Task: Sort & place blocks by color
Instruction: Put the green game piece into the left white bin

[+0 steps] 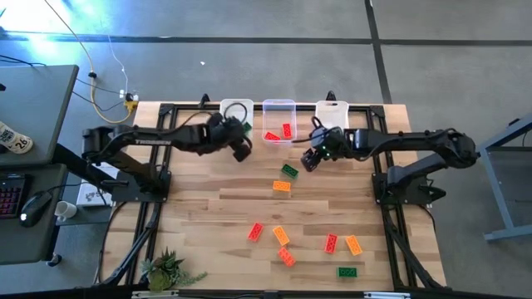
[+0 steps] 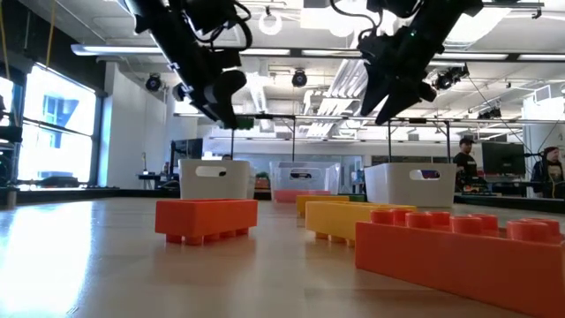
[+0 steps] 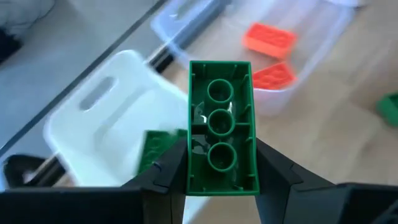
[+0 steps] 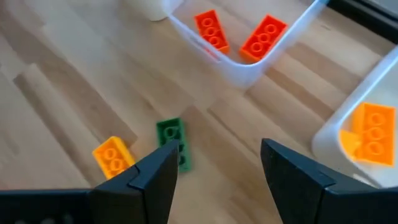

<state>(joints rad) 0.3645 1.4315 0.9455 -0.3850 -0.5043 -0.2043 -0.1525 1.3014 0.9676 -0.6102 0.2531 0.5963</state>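
A green block is pinched between the left fingers above the left bin; released off-centre, it could strike the rim and fall outside. The right fingers hang apart, empty, over the desk.

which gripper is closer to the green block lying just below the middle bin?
Right. The right gripper hangs open just beside the green block, on the right-bin side. The left gripper, shut on another green brick, is farther off by the left bin.
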